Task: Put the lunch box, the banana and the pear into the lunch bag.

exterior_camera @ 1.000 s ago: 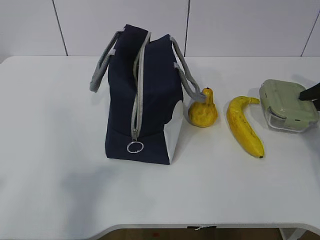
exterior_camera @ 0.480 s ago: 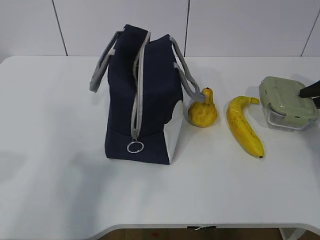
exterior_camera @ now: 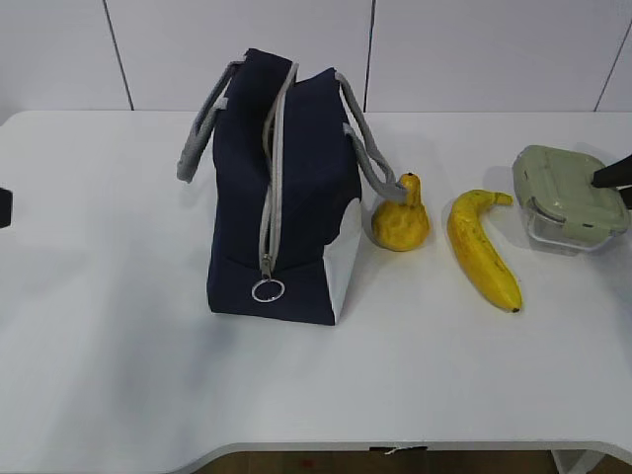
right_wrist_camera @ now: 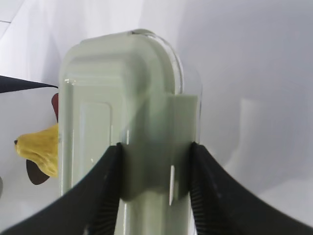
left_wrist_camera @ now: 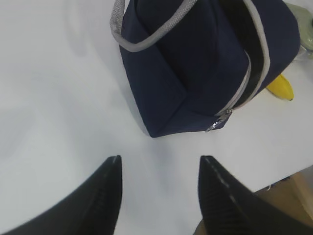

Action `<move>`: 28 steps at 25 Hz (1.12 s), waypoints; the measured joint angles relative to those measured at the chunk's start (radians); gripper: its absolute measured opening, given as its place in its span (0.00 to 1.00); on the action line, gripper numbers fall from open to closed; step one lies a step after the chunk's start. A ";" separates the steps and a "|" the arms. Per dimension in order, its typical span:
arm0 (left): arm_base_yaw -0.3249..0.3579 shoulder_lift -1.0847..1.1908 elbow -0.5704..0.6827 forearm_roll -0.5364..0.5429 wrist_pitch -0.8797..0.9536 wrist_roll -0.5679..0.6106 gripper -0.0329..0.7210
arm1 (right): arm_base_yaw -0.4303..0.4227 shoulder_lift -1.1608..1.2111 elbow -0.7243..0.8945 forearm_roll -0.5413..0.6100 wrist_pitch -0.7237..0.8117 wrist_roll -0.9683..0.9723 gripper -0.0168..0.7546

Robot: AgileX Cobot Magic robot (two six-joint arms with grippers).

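The navy lunch bag (exterior_camera: 296,197) stands upright mid-table, its grey zipper running down the near end to a ring pull (exterior_camera: 267,290). The pear (exterior_camera: 400,217) sits just right of it, against a handle. The banana (exterior_camera: 482,252) lies further right. My right gripper (exterior_camera: 612,176) is shut on the sage-green lunch box (exterior_camera: 565,196), which is tilted at the right edge. In the right wrist view the gripper (right_wrist_camera: 154,152) clamps the lunch box (right_wrist_camera: 122,98) across its lid and base. My left gripper (left_wrist_camera: 160,166) is open and empty over bare table left of the bag (left_wrist_camera: 195,63).
The white table (exterior_camera: 118,375) ends at a front edge close below. A grey handle loop (exterior_camera: 202,128) hangs off the bag's left side. In the left wrist view the banana's tip (left_wrist_camera: 279,87) shows behind the bag. A yellow fruit (right_wrist_camera: 41,147) shows left of the lunch box.
The lunch box has risen slightly and tilted in my right gripper. My left gripper has come into sight at the left edge of the exterior view.
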 joint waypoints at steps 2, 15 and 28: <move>0.000 0.047 -0.035 -0.015 -0.002 0.002 0.56 | 0.000 0.000 0.000 0.004 0.000 0.000 0.42; -0.002 0.385 -0.289 -0.202 -0.002 0.097 0.58 | 0.000 -0.006 0.000 0.006 0.000 0.015 0.42; -0.004 0.629 -0.465 -0.437 0.059 0.261 0.58 | 0.000 -0.058 0.000 0.029 0.003 0.031 0.42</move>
